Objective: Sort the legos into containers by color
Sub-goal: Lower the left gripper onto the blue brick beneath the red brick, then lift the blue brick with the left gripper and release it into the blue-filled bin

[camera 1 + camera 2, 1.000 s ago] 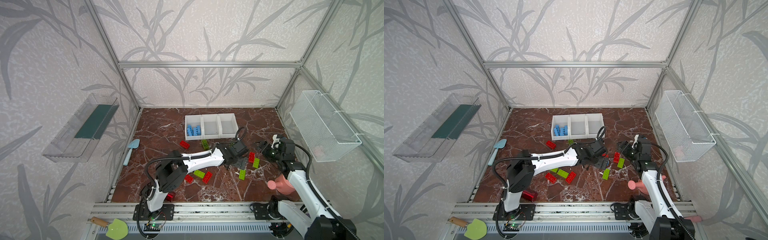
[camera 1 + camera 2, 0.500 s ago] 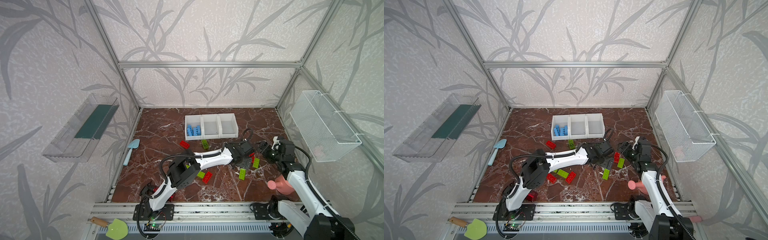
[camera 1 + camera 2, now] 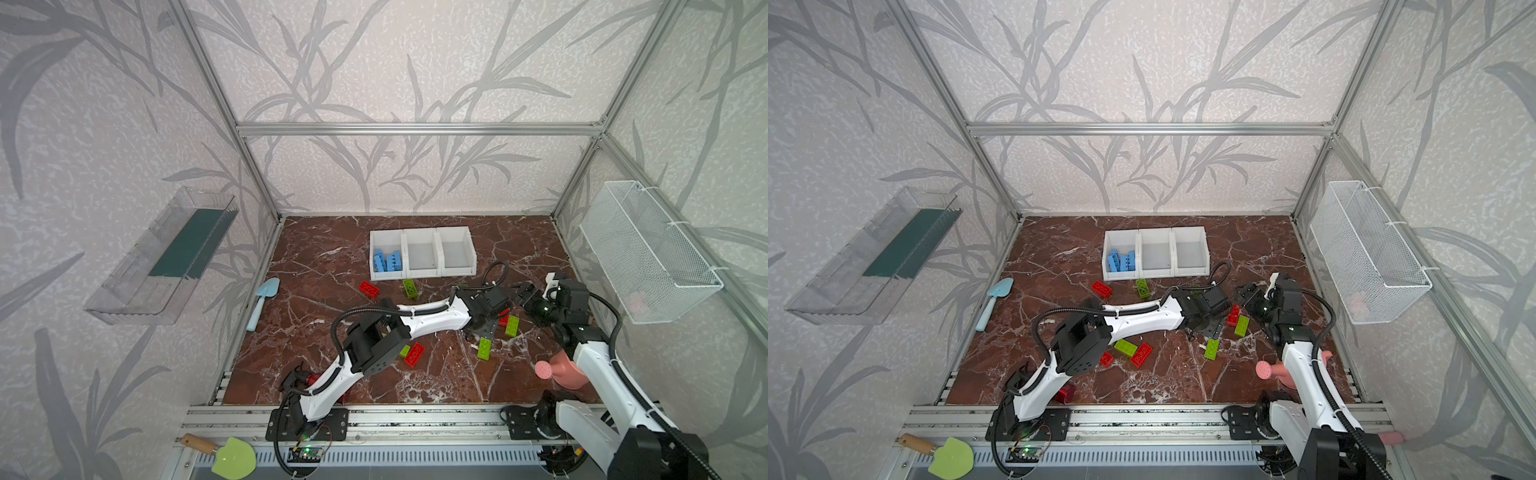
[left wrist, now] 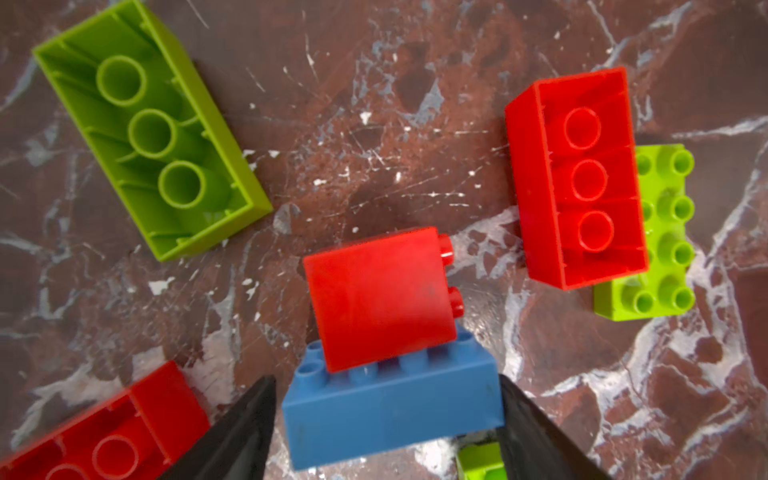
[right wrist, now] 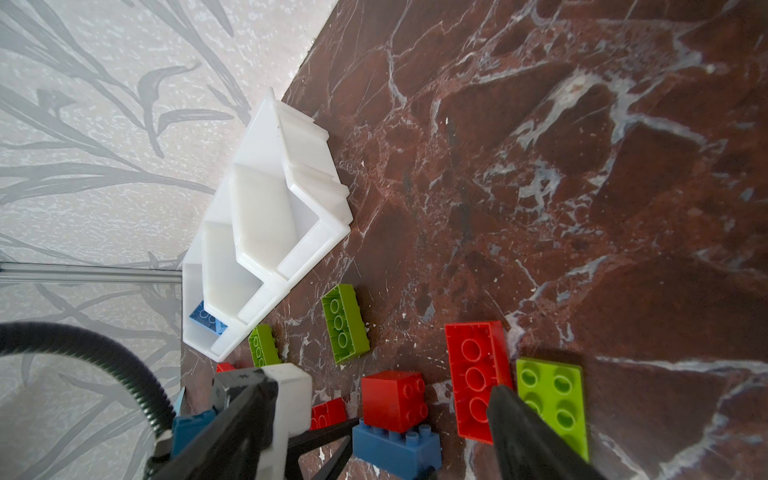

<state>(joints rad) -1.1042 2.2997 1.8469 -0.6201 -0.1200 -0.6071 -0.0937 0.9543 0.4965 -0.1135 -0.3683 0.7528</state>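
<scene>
In the left wrist view a blue lego [image 4: 390,415] lies on the floor with a red cube lego [image 4: 378,299] on its studs. My left gripper [image 4: 386,378] straddles the blue one. One finger touches its end, the other stands a sliver off. In both top views that gripper [image 3: 486,328] [image 3: 1208,328] reaches across to the right-hand pile. My right gripper [image 5: 384,388] [image 3: 525,297] hovers open just beyond the pile, holding nothing. Red [image 3: 369,289] and green legos [image 3: 484,348] lie scattered. The containers [image 3: 422,274] stand at the back, with several blue legos [image 3: 386,262] in the left one.
An upturned green lego [image 4: 149,129] and a red one [image 4: 577,178] leaning on a studded green one [image 4: 665,232] crowd the pile. A pink watering can [image 3: 561,372] stands by the right arm, a blue trowel [image 3: 262,301] at the left edge, and a red bottle [image 3: 1065,392] near the left base.
The left arm has stretched further right into the pile and its jaws have narrowed around the blue lego. The right arm has hardly moved.
</scene>
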